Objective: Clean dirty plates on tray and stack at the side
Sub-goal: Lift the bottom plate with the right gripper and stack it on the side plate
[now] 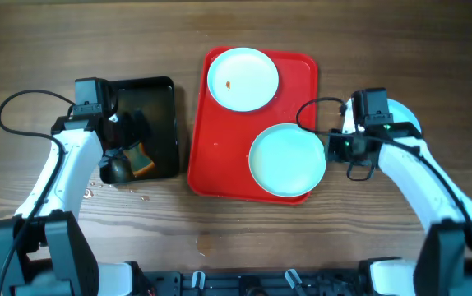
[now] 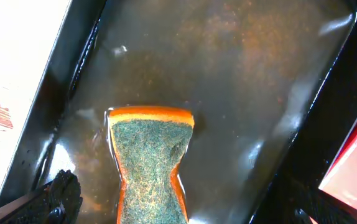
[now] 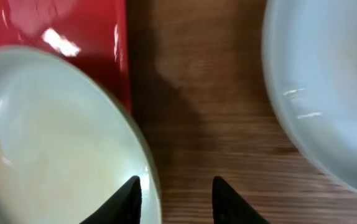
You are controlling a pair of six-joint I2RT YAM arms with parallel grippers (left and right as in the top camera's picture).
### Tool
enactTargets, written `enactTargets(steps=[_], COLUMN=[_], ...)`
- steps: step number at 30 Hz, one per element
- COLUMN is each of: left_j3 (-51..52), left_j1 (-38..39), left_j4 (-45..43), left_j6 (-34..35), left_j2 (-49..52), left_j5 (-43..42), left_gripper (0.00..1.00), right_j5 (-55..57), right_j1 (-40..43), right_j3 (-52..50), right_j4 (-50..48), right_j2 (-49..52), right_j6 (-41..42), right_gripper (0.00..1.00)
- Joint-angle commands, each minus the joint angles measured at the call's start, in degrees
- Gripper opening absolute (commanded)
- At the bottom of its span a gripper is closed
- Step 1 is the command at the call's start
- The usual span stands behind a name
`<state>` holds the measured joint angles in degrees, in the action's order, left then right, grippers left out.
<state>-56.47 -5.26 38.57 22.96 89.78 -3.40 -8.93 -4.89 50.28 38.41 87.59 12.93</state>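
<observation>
Currently the right claw (image 3: 177,186) is released, its fingers straddling the right rim of the near plate (image 1: 287,160) on the red tray (image 1: 219,156). The far plate (image 1: 242,78), also on the tray, shows a stain. A third plate (image 3: 328,93) lies on the table (image 1: 384,49) just right of the tray. The left claw (image 2: 188,196) is released around the sponge (image 2: 150,162) in the black tray (image 1: 158,86).

Step judged: moving a plate to the stack. Next move: clench on the rim, lift clear, and set the near plate on the third plate.

Bare table strip (image 3: 197,93) between tray (image 3: 104,25) and side plate (image 3: 328,87) — narrow, seemingly passable.
</observation>
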Motion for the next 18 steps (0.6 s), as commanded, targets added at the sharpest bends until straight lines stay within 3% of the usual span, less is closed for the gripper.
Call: enactTargets(steps=[1, 5, 13, 18], left_j3=[0.28, 0.28, 0.28, 0.28], left_j1=[-0.11, -0.11, -0.11, -0.11], left_j4=[-0.04, -0.04, -0.04, -0.04], left_j6=[-0.46, -0.46, -0.46, -0.46], left_j2=[-0.42, -0.42, -0.42, -0.42], left_j5=[-1.09, -1.09, -1.07, -1.09], left_gripper=[1.0, 1.0, 1.0, 1.0], right_j5=[-13.42, -10.4, -5.81, 8.24], right_j1=[0.2, 0.31, 0.09, -5.35], right_j3=[-0.15, -0.15, 0.87, 0.87], right_j4=[-0.02, -0.52, -0.98, -0.94], right_j2=[6.16, 9.22, -1.66, -16.57], right_j6=[-5.9, -4.33, -3.72, -2.4], right_gripper=[0.31, 0.05, 0.04, 0.04])
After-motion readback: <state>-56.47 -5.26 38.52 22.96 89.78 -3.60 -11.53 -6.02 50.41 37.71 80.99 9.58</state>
